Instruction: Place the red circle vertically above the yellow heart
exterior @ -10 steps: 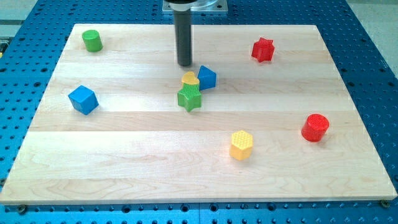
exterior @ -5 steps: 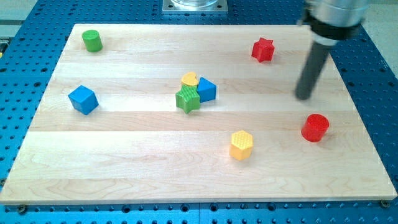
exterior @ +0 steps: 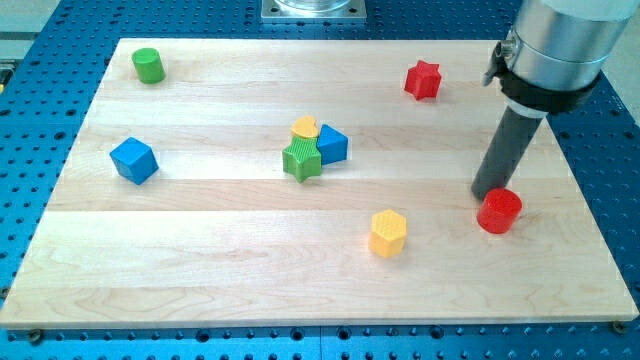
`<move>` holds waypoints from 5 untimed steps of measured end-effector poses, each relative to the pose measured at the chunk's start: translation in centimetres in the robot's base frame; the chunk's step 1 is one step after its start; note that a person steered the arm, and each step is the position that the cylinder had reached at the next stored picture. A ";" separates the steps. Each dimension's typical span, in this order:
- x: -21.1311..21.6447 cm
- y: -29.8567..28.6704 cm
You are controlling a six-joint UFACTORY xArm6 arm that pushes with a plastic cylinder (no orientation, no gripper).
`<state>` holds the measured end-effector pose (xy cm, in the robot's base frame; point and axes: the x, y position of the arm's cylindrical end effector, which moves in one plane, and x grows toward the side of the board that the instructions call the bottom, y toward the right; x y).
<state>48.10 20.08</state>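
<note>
The red circle lies at the view's right, below the board's middle height. My tip stands right against its upper left edge. The yellow heart lies near the board's centre, far to the left of the red circle and higher up. It touches a green star just below it and a blue block at its lower right.
A yellow hexagon lies left of the red circle, slightly lower. A red star is at the upper right. A blue cube is at the left and a green cylinder at the upper left.
My tip swept from above the heart cluster to the right side, then against the red circle. The circle shifted slightly left and down. The blue block by the heart shifted down and the green star moved slightly; the other blocks stayed put.
</note>
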 end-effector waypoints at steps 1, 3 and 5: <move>1.3 5.5; 4.6 -1.4; -5.3 -14.3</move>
<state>42.80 5.77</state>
